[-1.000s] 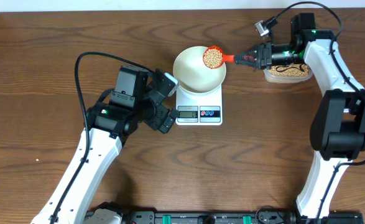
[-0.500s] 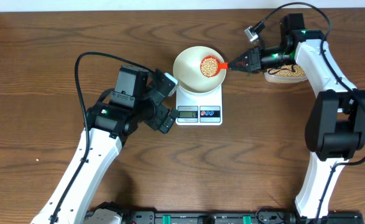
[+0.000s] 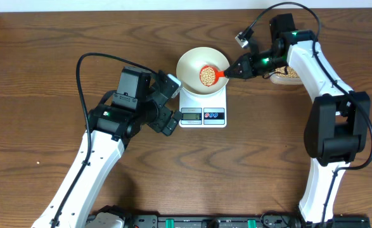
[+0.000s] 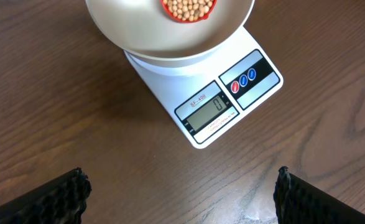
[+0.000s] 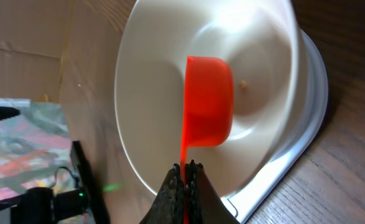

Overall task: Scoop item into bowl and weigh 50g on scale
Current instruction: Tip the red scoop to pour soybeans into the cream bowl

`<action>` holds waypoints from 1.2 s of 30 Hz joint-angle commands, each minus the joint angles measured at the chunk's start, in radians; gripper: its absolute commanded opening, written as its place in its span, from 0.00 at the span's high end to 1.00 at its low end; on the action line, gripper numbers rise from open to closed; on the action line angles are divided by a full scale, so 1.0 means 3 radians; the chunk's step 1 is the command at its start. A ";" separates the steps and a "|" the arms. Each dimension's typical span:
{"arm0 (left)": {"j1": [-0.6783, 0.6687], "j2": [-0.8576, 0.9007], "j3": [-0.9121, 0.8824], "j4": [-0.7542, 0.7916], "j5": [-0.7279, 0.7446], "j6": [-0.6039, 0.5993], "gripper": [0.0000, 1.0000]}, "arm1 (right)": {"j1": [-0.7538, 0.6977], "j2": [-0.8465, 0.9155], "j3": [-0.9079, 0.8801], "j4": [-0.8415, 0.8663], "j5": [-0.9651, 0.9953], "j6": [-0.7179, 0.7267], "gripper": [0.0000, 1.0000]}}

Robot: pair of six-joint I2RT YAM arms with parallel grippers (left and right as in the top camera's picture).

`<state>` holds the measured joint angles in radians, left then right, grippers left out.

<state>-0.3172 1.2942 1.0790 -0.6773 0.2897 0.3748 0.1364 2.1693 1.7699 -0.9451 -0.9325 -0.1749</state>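
One scoop (image 3: 206, 75) hangs over the bowl (image 3: 189, 66), seemingly one bean (image 5: 243, 84) inside.

Overhead looks straight down, wrist views close, sharing bowl (image 3: 191, 66) (and scale (image 3: 203, 116))

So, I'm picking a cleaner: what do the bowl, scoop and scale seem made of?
The bowl is glossy off-white with soft highlights: ceramic or melamine, hard to tell. The scoop is bright orange-red, thin-walled and uniform in colour: probably plastic. The scale has a white moulded casing with a satin sheen: probably plastic.
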 commanded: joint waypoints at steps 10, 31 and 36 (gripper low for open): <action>0.0003 0.0025 0.0017 -0.0010 0.0051 0.0056 0.04 | 0.0434 -0.0473 0.0186 0.0086 0.1340 -0.0275 0.99; 0.0003 0.0025 0.0017 -0.0010 0.0050 0.0056 0.03 | 0.1214 -0.0562 0.0422 0.0095 0.3348 -0.0753 0.99; 0.0003 0.0025 0.0017 -0.0010 0.0051 0.0056 0.04 | 0.1288 -0.0568 0.0478 0.0074 0.3376 -0.0755 0.99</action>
<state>-0.3172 1.2942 1.0790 -0.6773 0.2897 0.3748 0.5102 2.0350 1.8843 -0.9188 0.0345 -0.3820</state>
